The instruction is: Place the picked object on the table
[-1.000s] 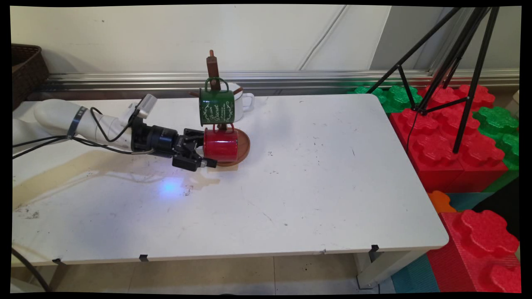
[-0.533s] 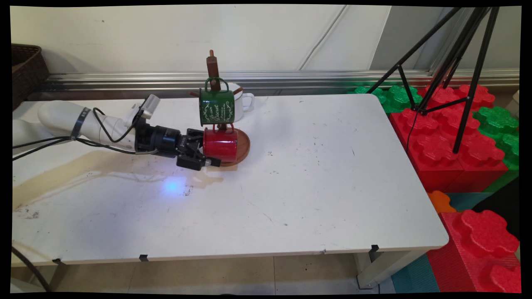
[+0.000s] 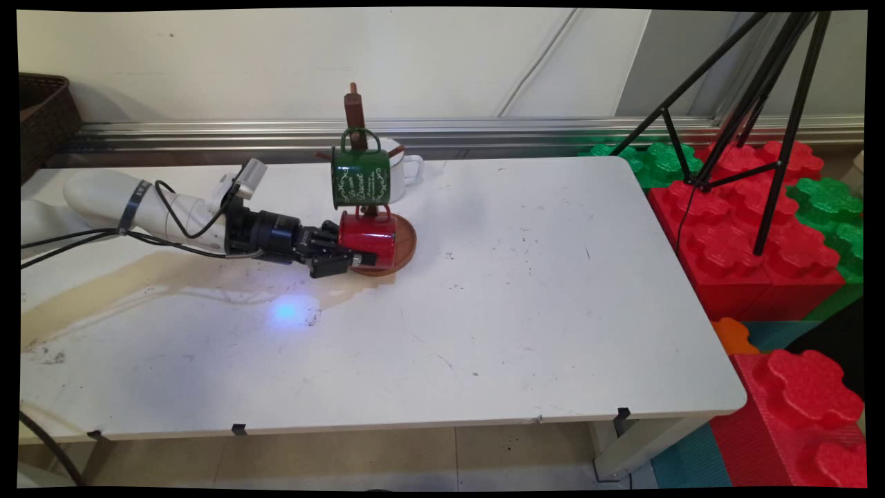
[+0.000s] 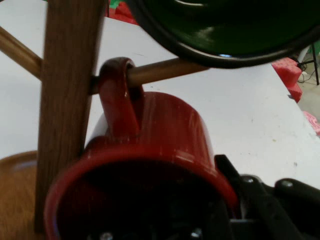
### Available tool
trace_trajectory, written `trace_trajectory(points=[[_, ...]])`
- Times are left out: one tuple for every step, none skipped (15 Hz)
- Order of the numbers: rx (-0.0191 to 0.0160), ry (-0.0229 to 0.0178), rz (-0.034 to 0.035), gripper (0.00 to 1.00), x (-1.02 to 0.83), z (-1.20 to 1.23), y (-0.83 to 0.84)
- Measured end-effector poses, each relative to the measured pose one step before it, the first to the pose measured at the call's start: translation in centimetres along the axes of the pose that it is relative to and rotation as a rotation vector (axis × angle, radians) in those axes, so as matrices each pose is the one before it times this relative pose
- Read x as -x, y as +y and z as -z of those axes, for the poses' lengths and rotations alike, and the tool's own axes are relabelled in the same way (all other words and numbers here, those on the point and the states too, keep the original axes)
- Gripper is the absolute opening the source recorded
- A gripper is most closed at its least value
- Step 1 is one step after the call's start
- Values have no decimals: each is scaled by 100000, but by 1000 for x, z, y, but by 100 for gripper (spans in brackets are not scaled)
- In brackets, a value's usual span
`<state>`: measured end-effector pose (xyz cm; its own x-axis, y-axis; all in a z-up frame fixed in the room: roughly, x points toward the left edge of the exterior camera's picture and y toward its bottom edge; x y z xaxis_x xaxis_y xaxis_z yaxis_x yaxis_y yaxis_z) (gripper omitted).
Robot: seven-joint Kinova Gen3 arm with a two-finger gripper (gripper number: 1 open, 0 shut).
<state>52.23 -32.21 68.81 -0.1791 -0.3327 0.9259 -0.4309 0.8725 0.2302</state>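
red mug (image 4: 150,150) hung on wood peg (image 4: 165,70), green mug (image 4: 225,25) above

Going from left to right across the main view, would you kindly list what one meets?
Wicker basket → claw → red mug → black tripod → red foam blocks.

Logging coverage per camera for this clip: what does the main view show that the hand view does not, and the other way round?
Only the main view shows the white mug behind the rack, the whole white table, the wicker basket and the arm's cables.

Only the hand view shows the red mug's handle hooked over a wooden peg, and one finger outside its rim.

Both show the red mug, the green mug, the wooden mug rack, the gripper, and at least parts of the tripod and the foam blocks.
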Motion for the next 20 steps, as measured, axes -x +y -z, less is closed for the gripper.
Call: trace_trajectory(points=[[65,-35,70,0,20,11,12],[88,-24,88,0,30,44,49],[92,-17,30,0,5,5,15],[145,1,36,0,-10,-6,0],[124,8,37,0,2,30,23],[137,-1,18,0,-4,18,19],[82,7,18,0,-4,26,1],[156,1,-26,0,-21,19,-1],[187,17,-54,0,-25,31,18],[188,147,-158,0,-65,42,36],[315,169,-277,0,-98,42,54],[438,258,-391,0,-143,58,77],[545,200,-460,0,-157,44,96],[671,291,-669,0,-198,112,141],[533,225,-572,0,-160,98,119],[581,190,-515,0,-152,117,147],[726,131,-595,0,-160,116,155],[710,3,-560,0,-115,148,194],[598,-31,-400,0,-70,148,207],[409,-55,-243,0,-43,87,128]])
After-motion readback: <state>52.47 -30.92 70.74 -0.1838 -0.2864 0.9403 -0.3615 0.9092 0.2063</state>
